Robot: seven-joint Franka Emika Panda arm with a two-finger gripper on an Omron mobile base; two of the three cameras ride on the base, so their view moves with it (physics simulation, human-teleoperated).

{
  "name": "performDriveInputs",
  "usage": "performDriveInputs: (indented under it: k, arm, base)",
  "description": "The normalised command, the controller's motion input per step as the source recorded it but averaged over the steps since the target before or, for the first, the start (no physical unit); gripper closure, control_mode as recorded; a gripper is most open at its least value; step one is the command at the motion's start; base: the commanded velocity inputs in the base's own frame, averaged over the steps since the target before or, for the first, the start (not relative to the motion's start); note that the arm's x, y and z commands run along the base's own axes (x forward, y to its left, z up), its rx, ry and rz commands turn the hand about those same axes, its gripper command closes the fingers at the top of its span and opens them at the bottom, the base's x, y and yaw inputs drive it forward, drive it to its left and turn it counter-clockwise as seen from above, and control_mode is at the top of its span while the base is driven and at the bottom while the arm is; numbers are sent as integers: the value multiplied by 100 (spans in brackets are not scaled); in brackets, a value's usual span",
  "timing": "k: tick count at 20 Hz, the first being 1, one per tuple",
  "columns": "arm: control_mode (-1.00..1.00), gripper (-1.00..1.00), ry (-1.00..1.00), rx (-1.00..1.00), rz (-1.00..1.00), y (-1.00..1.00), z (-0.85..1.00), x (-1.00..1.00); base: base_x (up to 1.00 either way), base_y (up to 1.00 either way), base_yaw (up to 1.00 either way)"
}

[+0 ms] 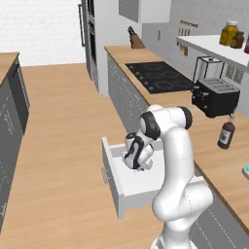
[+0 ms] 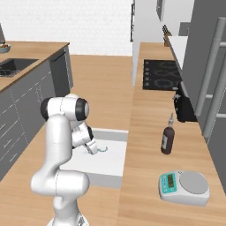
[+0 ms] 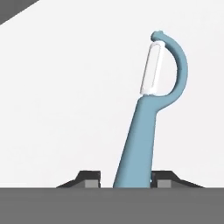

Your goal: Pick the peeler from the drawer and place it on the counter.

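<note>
The peeler lies on the white floor of the open drawer, with its light-blue handle toward the hand and its whitish looped head away from it. My gripper reaches down into the drawer and is open. Its fingertips straddle the handle's lower end: the right tip is against the handle, while a small gap remains on the left. In the right base view the peeler head peeks out beside the gripper inside the drawer. The wood-grain counter runs along the right above the drawer.
On the counter stand a dark bottle, a black toaster and a kitchen scale. Farther back is a black cooktop. The pulled-out drawer juts over the wooden floor, and grey cabinets line the opposite side.
</note>
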Motion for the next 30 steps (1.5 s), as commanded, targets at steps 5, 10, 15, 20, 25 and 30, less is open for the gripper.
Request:
performDriveInputs:
  k: [5,10,15,20,25,30]
  arm:
    - [-100,100,4,0,0,0,-7,0]
    - [-100,100,0,4,0,-12,55,-7]
    - [-100,100,-6,17,0,-3,100,-3]
    - [-100,100,0,10,3,0,100,-1]
    - [-100,100,-4,-2,19,0,100,0]
    - [-100,100,-14,-27,27,-25,96,8]
  base:
    - [0,0,0]
    - [0,0,0]
    - [0,0,0]
    - [0,0,0]
    - [0,0,0]
    - [0,0,0]
